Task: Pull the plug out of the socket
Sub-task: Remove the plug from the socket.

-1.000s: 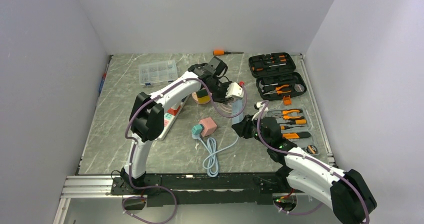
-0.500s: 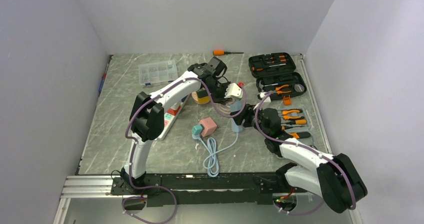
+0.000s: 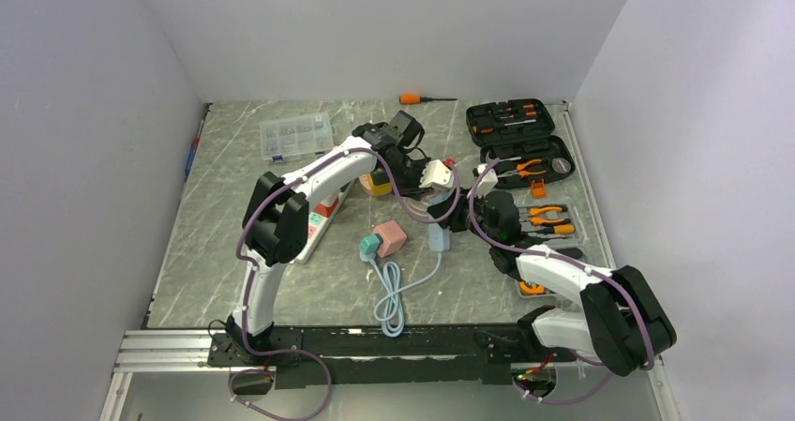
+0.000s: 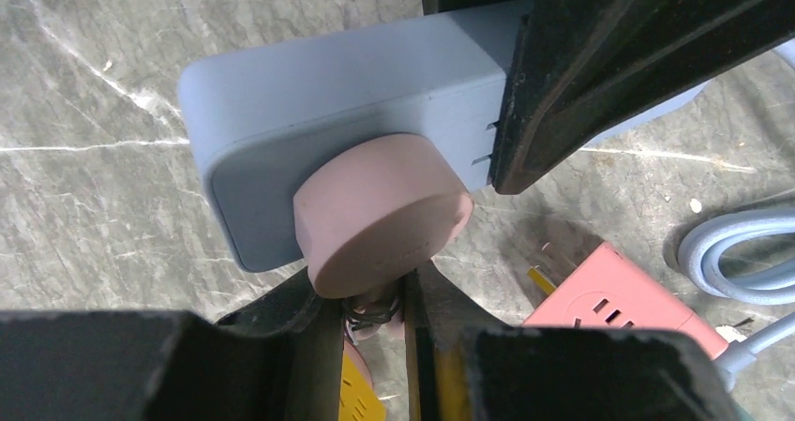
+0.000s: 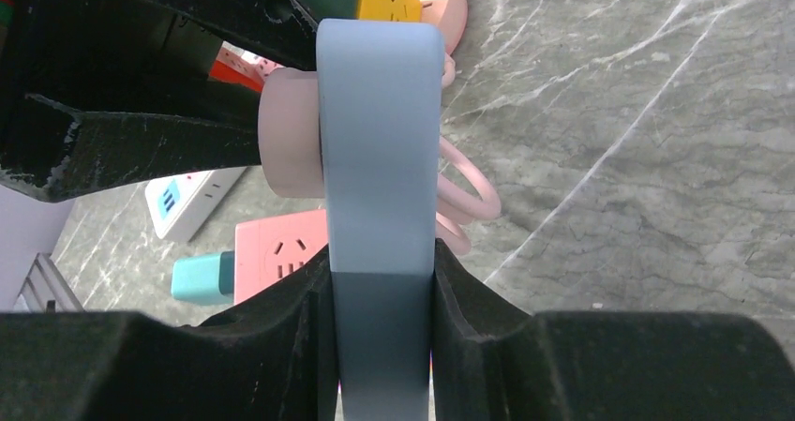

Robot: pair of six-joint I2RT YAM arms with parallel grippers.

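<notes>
Plugged into the flat face of the blue socket strip [image 4: 328,93]: pink round plug [image 4: 380,210], right at the tips of the left gripper [image 4: 370,301]; pinched at its lower edge between that gripper's narrowly parted fingers; clamped in the right gripper [image 5: 380,285]: the strip's middle, both pads pressed against its flat sides

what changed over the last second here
The right gripper moved toward the far side and closed on the blue power strip. The left gripper stayed clamped on the pink plug, still seated in the strip.
</notes>
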